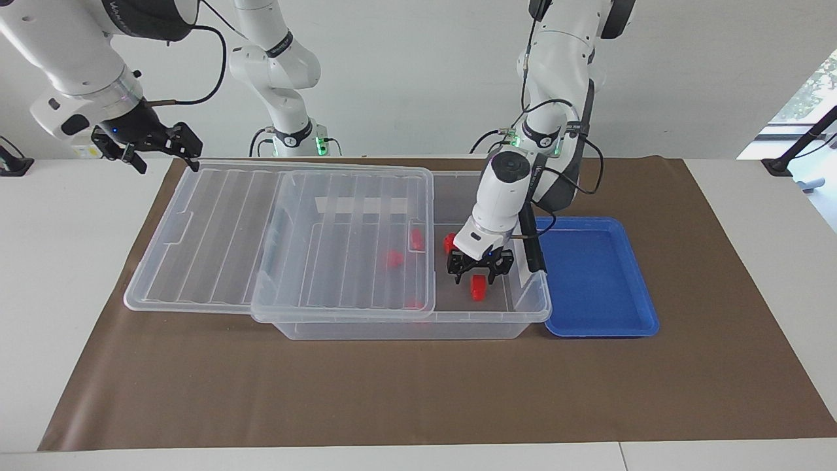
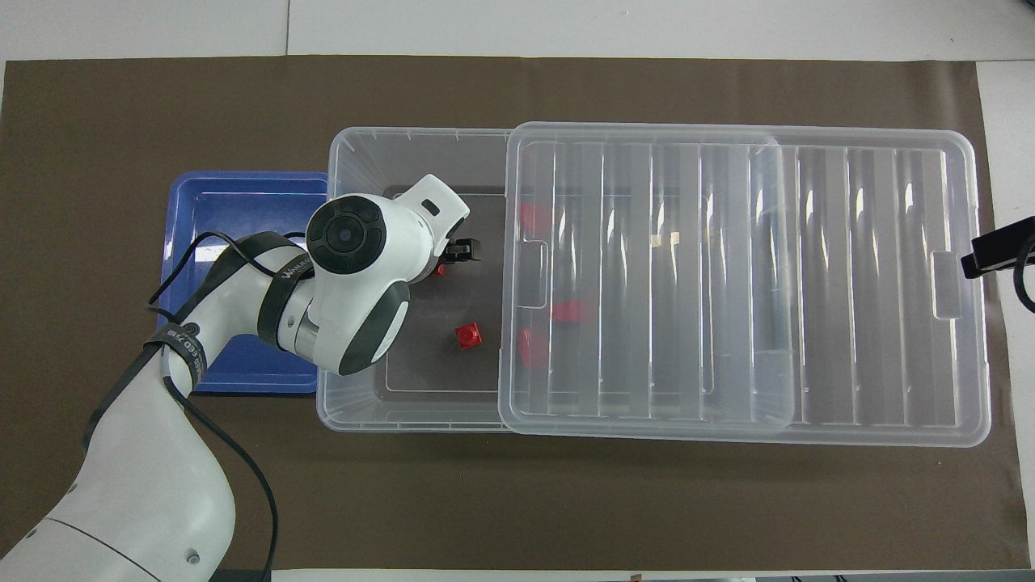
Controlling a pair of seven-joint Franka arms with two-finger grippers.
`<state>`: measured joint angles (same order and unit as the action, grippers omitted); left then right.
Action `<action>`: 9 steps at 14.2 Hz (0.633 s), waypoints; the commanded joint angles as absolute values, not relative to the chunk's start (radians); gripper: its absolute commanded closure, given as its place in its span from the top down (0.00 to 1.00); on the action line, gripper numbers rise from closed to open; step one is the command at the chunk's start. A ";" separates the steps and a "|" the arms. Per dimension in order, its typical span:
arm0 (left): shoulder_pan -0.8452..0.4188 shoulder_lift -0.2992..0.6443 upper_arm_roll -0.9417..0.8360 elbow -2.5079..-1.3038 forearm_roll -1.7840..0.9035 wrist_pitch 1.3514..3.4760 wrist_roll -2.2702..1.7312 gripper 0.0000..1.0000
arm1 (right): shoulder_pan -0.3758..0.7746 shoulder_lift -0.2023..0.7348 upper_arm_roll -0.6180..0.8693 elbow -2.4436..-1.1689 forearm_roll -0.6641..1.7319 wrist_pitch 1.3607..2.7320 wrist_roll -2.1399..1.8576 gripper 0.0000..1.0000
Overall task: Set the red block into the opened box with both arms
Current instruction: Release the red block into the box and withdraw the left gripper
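Observation:
The clear box has its ribbed lid slid toward the right arm's end, so the end by the blue tray is uncovered. My left gripper is down inside that uncovered end, open. The red block lies just under its fingertips, free of them, on the box floor. From overhead the left wrist hides most of the red block. My right gripper hangs open over the table edge by the middle of the lid's right end, holding nothing.
A second red piece lies in the box's open end, nearer the robots. Three more red pieces show through the lid. A shallow blue tray sits against the box toward the left arm's end. Brown paper covers the table.

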<state>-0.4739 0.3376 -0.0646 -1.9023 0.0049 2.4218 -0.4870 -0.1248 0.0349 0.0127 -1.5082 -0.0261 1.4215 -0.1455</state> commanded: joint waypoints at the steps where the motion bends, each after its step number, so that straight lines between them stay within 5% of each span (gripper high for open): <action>1: -0.468 0.275 -0.066 -1.919 0.026 2.384 -0.491 1.00 | -0.135 0.009 0.026 -1.560 -0.034 1.479 -0.135 1.00; 9: -0.465 0.040 -0.066 -1.911 0.023 2.074 -0.489 1.00 | -0.135 0.002 0.026 -1.605 -0.034 1.502 -0.137 1.00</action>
